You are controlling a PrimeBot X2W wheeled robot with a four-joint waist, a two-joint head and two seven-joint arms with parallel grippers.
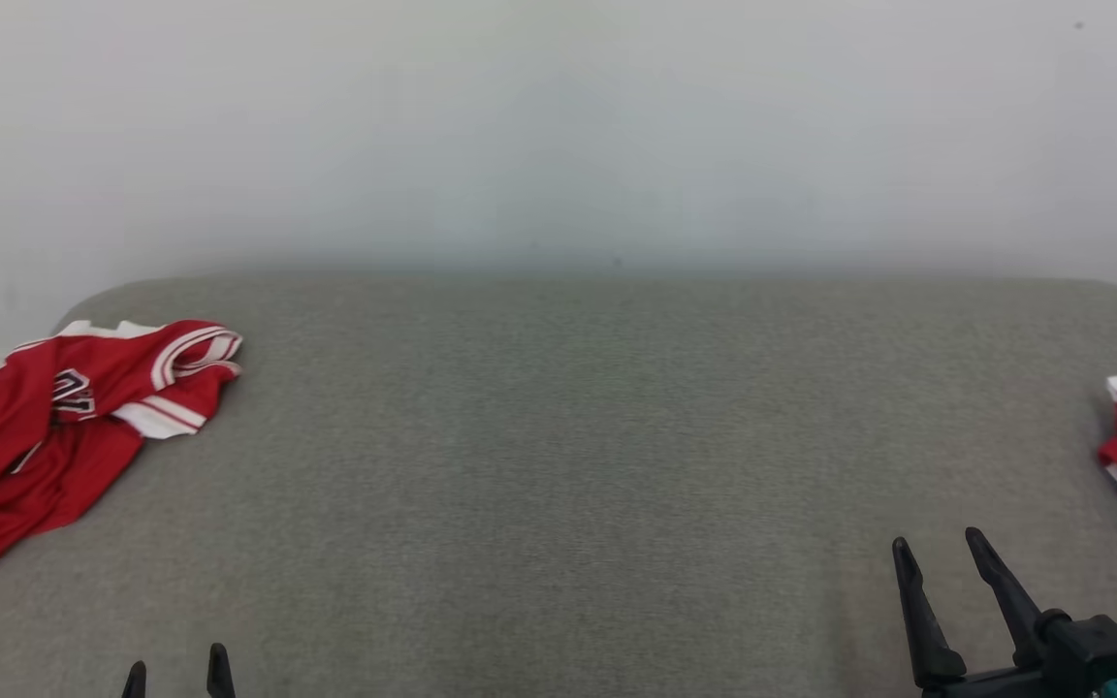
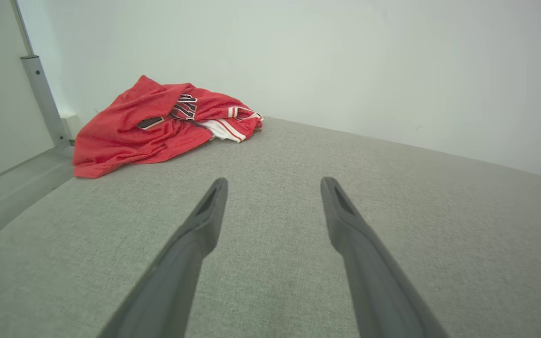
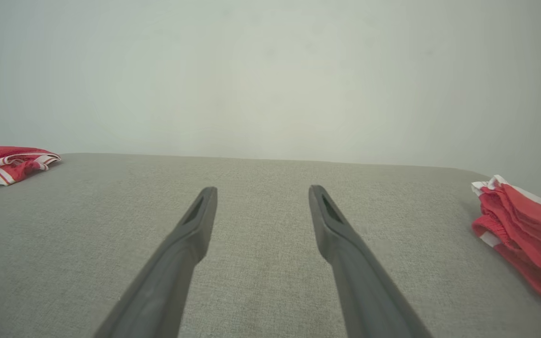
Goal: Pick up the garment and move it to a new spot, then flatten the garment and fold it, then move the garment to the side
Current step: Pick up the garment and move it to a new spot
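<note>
Head view shows a wide grey padded surface (image 1: 558, 465), with the crumpled red jersey (image 1: 54, 427) lying at its left edge. The jersey looks light, soft and a little slippery, so I would pinch a thick fold near the white-striped trim. The left gripper (image 1: 177, 661) and right gripper (image 1: 937, 539) both stand spread wide, holding and touching nothing.
</note>
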